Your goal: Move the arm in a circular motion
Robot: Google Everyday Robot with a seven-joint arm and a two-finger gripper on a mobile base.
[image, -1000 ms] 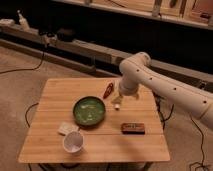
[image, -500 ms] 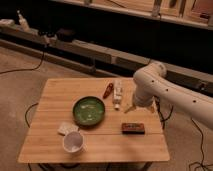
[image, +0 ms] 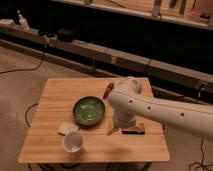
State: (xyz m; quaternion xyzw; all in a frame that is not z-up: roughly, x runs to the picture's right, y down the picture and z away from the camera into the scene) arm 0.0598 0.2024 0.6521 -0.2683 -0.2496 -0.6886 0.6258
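The arm (image: pixel 150 107) reaches over the table (image: pixel 60 90) with its elbow bent. The gripper (image: pixel 113 131) hangs in the air between the bowl (image: pixel 89 110) and the dark bar (image: pixel 134 131); it is open. Judgement: the circle is probably under way, but a single pose does not show how much is completed.

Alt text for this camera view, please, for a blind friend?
A thick white robot arm reaches from the right over a wooden table, its gripper in the air between a green bowl and a small dark object. A white cup stands near the front.
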